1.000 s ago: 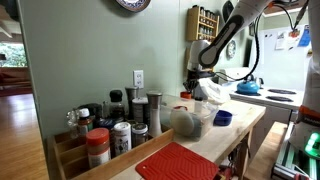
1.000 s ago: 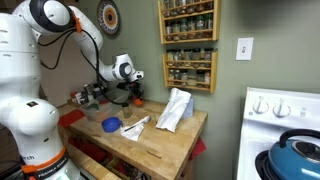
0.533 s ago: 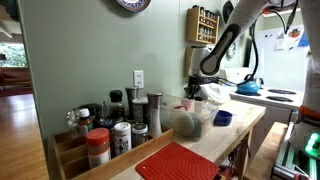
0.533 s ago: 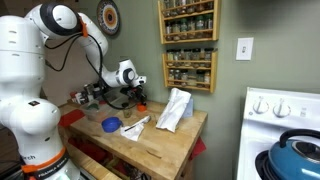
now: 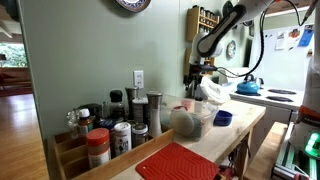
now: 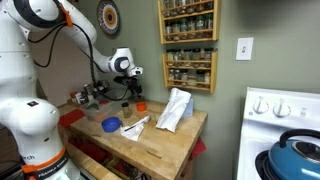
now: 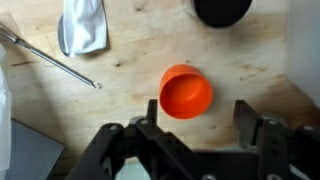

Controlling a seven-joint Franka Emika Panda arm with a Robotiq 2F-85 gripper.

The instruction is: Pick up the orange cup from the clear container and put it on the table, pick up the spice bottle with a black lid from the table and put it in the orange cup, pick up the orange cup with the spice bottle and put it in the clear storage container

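Two fingers (image 7: 243, 115) of my gripper (image 7: 196, 124) stand wide apart and grip nothing. Just beyond them in the wrist view, the orange cup (image 7: 186, 90) stands upright on the wooden table (image 7: 130, 70), clear of both fingers. Farther off, a black round lid (image 7: 222, 9) shows at the frame's edge. To the left lie a thin metal rod (image 7: 50, 55) and a crumpled pale bag (image 7: 82, 25). In the exterior views, a small blue cup (image 6: 112, 125) sits nearer on the table, and the clear container (image 5: 188, 122) stands apart from the orange cup.
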